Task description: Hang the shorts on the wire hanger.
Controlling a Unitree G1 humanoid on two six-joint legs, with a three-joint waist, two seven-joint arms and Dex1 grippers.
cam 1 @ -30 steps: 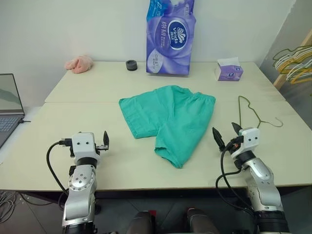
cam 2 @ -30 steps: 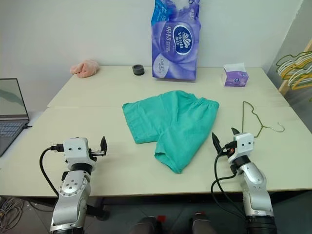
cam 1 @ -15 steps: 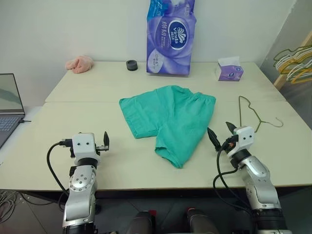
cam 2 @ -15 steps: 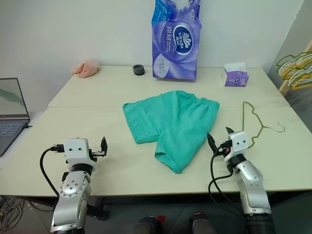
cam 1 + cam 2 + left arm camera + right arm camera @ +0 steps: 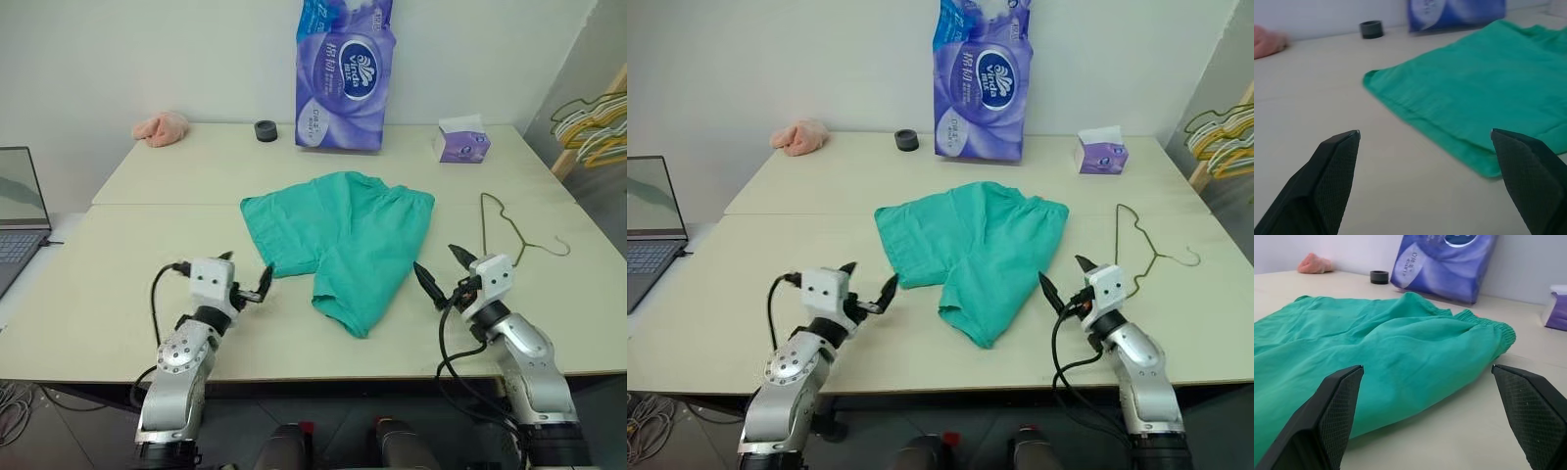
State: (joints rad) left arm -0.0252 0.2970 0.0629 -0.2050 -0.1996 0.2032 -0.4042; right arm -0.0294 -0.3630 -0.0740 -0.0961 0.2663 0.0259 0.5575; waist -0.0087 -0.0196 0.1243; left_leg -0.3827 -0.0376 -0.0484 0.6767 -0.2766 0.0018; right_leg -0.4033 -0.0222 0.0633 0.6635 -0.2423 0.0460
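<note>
head view: the shorts point(image 5: 338, 240) lie flat at the middle of the table point(image 5: 118, 294). the wire hanger point(image 5: 514, 227) lies to their right, apart from them. the left gripper point(image 5: 245, 277) sits near the left leg hem, fingers apart and empty. the right gripper point(image 5: 443, 269) sits just beside the right leg, fingers apart and empty. a purple tissue pack point(image 5: 341, 73) stands at the back.

left wrist view: the shorts' leg corner lies between the spread fingers point(image 5: 1332, 171).

right wrist view: the shorts' waistband and leg lie ahead.

I read "Vinda" on the tall purple plastic tissue-roll pack point(image 5: 342, 73), standing behind the teal-green fabric shorts point(image 5: 343, 240).
</note>
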